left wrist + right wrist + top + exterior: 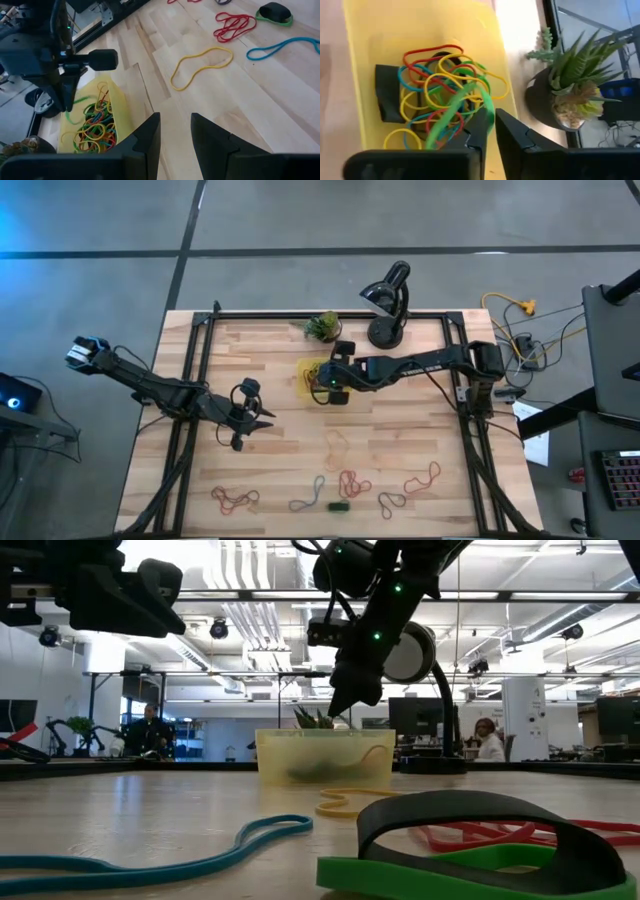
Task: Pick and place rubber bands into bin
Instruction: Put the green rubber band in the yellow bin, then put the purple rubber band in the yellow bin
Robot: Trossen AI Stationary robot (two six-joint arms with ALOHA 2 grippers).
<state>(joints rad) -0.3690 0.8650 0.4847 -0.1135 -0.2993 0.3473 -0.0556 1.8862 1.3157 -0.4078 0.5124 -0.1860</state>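
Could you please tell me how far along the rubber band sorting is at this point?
Done: a tangle of bands already lies in the yellow bin. In hand: the right gripper hangs over the bin with a green band in its jaws. Left: a yellow band and red, blue and green ones on the table. The left gripper waits open.

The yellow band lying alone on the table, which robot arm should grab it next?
Probably the left. Its open gripper hangs free, pointing toward the yellow band. The right gripper is over the bin, pinching a green band.
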